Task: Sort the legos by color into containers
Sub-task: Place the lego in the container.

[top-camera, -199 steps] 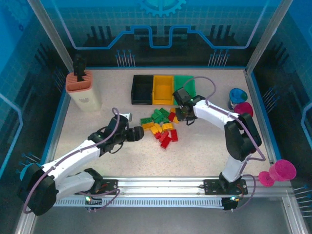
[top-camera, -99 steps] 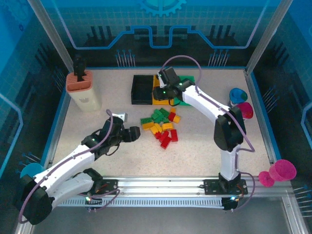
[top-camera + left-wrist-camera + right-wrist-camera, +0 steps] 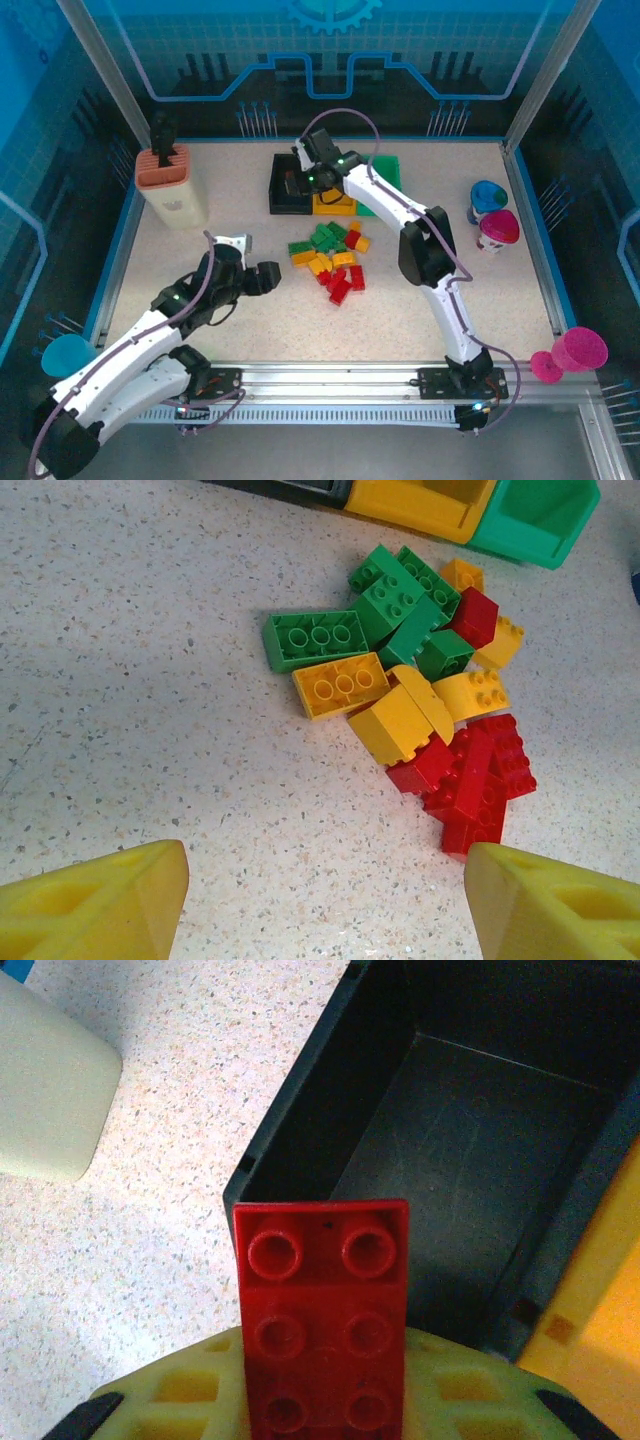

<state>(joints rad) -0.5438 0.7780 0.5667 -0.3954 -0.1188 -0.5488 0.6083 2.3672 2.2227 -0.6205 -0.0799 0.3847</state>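
Several red, yellow and green legos point(image 3: 330, 262) lie in a pile mid-table; the left wrist view shows them as legos point(image 3: 420, 700) just ahead of my gripper. The containers stand in a row behind: black bin point(image 3: 285, 195), yellow bin point(image 3: 335, 207), green bin point(image 3: 392, 172). My right gripper point(image 3: 305, 180) hovers over the black bin point(image 3: 480, 1130), shut on a red lego point(image 3: 322, 1310) that sticks out past its yellow fingers point(image 3: 190, 1390). My left gripper point(image 3: 265, 278) hovers above the table, left of the pile, open with bare table between its fingers point(image 3: 100, 900).
A salmon slotted holder point(image 3: 172, 180) stands at the back left. Blue point(image 3: 487, 193) and magenta point(image 3: 498, 228) cups sit at the right edge. Another magenta cup point(image 3: 578, 352) and a teal cup point(image 3: 62, 352) sit outside the frame rails.
My right arm swung left from the pile, past the yellow bin, to above the black bin with the red lego. My left gripper drew back left, away from the pile.
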